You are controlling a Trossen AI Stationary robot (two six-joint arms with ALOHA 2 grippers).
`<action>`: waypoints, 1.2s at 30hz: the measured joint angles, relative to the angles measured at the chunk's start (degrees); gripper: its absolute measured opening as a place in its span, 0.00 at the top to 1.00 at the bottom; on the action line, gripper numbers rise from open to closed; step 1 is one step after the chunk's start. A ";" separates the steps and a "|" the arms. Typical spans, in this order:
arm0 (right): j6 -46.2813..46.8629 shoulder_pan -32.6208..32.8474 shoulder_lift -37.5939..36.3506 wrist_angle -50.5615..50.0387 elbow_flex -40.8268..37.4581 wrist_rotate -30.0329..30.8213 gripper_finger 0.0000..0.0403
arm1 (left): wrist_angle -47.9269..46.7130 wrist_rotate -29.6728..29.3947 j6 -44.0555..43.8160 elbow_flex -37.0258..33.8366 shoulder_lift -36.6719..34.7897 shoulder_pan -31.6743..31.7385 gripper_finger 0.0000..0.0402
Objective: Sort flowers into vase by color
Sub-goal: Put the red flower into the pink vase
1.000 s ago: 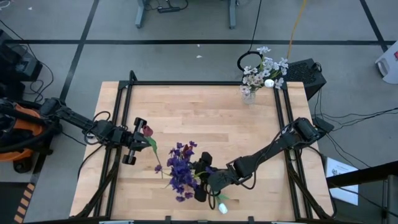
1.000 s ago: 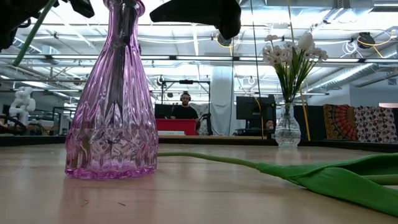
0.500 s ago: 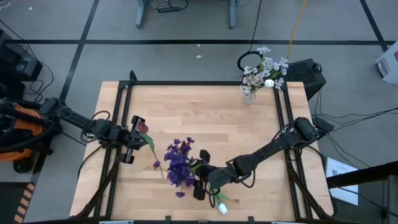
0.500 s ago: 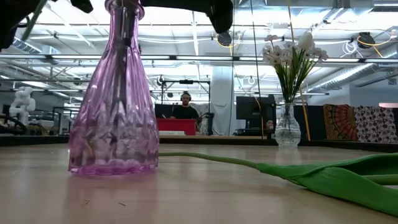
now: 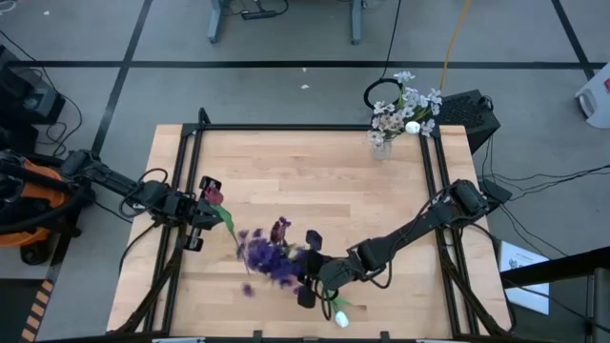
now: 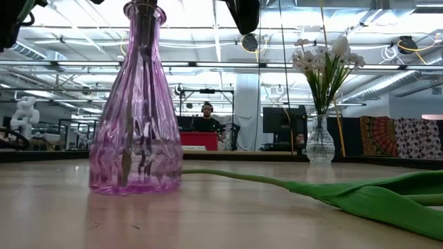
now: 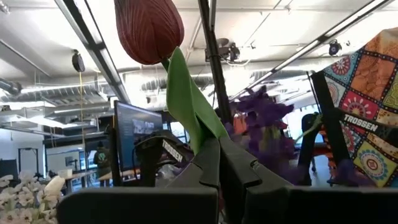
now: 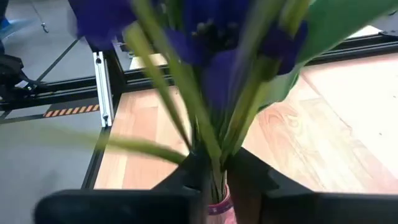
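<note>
Sorted: white flowers [image 5: 405, 107] in clear vase [image 5: 381, 145]; purple flowers [image 5: 259, 255] in pink vase [image 6: 137, 117], my right gripper [image 5: 307, 265] clamped on their stems.
Left: red tulip [image 7: 150, 30], beside it, pinched in left gripper [image 5: 195, 213]; white tulip [image 5: 340, 318] lying nearby.

— Those purple flowers [image 5: 265, 255] are a smear from above.
— And low down, the pink vase [image 6: 137, 114] just keeps its mouth below the top edge; both grippers are mostly cut off there.
</note>
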 joint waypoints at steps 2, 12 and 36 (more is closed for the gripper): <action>-0.02 0.26 0.00 -0.02 0.00 -0.03 0.93 | 0.00 0.03 0.00 0.00 0.00 0.00 1.00; 0.46 0.42 -0.20 -2.79 0.13 -0.12 0.92 | -0.09 0.12 -0.13 0.00 0.00 0.00 1.00; 10.60 3.38 -6.34 -23.53 0.02 -7.68 0.43 | -3.34 0.03 -0.19 0.00 0.00 0.00 1.00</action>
